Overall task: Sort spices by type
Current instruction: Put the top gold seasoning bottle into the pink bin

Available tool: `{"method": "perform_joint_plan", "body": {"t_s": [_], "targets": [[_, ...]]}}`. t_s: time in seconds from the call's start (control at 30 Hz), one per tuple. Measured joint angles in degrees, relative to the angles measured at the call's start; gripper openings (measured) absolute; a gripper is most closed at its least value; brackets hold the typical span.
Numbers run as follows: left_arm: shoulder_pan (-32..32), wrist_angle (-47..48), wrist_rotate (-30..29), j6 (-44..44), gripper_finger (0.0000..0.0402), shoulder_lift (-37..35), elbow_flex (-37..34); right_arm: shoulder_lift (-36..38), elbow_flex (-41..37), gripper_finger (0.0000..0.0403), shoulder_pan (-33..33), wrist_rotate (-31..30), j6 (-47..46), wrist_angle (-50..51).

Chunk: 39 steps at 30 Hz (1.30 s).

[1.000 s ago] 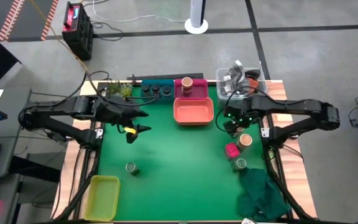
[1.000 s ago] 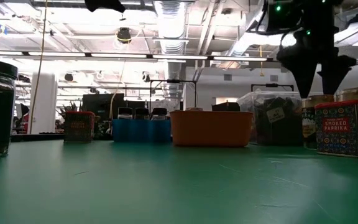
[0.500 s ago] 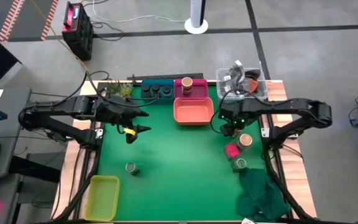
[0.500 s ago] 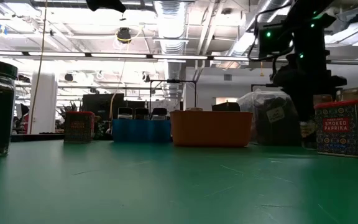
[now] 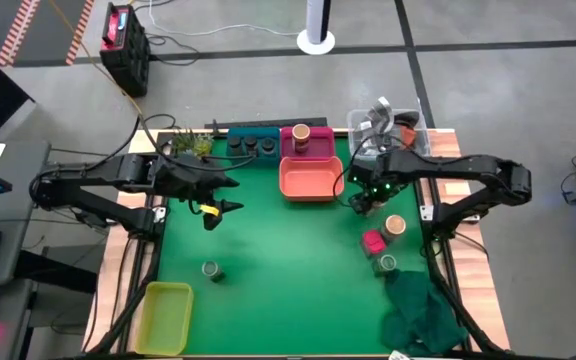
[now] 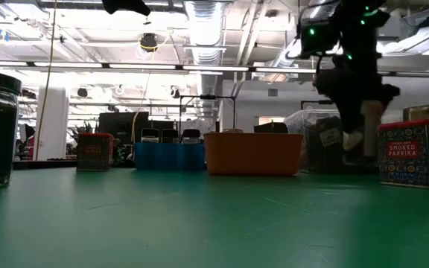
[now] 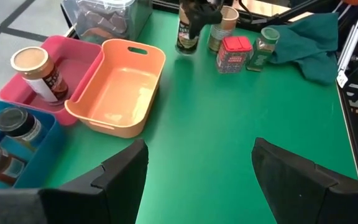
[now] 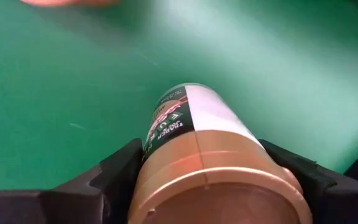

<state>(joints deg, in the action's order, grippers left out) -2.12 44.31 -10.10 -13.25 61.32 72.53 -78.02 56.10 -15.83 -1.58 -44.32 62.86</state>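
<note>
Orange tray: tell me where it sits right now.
In the high view the orange tray sits at the table's far middle, directly in front of the pink tray, with the right end effector and its jar just to its right.

Legible text, low view: one item. A red square tin at the right edge of the green table bore a label reading "SMOKED PAPRIKA" in pale capitals.

Partly legible, right wrist view: the tan-topped jar carried a dark label with red and white lettering, too skewed to read.

Other jars: labels were present, none readable in any view.
</note>
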Motion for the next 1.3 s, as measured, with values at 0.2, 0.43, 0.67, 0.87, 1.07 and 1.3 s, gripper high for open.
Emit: {"method": "perform_joint_plan", "body": {"t_s": [0.2, 0.43, 0.67, 0.87, 1.07, 1.3], "targets": [[-0.01, -0.16, 0.46, -1.63, 0.0272, -0.39, 0.00, 0.00, 10.71, 0.0303, 0.05, 0.12, 2.37, 2.37], [-0.01, -0.36, 0.58, 0.85, 0.0272, -0.37, 0.02, -5.78, 27.91, 0.0303, -4.02, -3.20, 8.96, 10.64], [0.01, -4.52, 2.96, 7.26, 0.0272, -0.37, -0.17, -22.67, 46.22, 0.0303, -9.60, -3.39, 23.71, 9.97], [-0.96, -10.03, 8.30, 3.89, 0.0272, -3.18, -6.09, -34.49, 58.19, 0.0303, -15.33, -3.63, 32.18, 10.03], [-2.29, -11.87, 6.04, -5.27, 0.0272, -7.60, -12.99, -41.53, 63.49, 0.0303, -18.79, -2.48, 36.80, 11.18], [-2.35, -11.74, 2.03, -7.67, 0.0272, -10.95, -16.59, -46.43, 63.64, 0.0303, -19.72, -1.32, 40.36, 10.90]]}}
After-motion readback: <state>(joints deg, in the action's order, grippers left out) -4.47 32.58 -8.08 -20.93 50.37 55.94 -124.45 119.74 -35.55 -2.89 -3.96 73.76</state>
